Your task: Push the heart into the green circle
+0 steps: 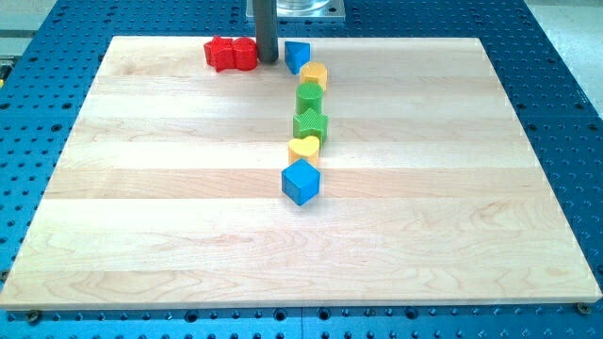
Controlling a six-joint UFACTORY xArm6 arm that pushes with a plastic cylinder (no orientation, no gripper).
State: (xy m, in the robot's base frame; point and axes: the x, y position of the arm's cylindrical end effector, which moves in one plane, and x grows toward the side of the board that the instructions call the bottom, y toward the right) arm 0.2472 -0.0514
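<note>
Blocks sit in a crooked chain down the middle of the pale wooden counter [170, 235], and that chain explains most of the difficulty from where I stand. The small yellow heart-shaped block [303, 147] lies near the chain's lower end, touching the green star-like block [310, 124] above it and just beside the blue cube [301, 182] below it. The rounded green block [309, 96], which I take for the green circle, sits one place further up, so the star stands between heart and goal. Above that come a yellow rounded block [315, 75] and a smaller blue block [298, 56]. The arm's dark rod comes down at the view's top, my tip [268, 61] resting between the blue block and a pair of red blocks [231, 54], close by the reds and well apart from the heart. No pincer exists on this rig, so nothing can be spread or pinched. Judging by this layout, the tip must travel down and get under the heart, probably steering it around the star.
</note>
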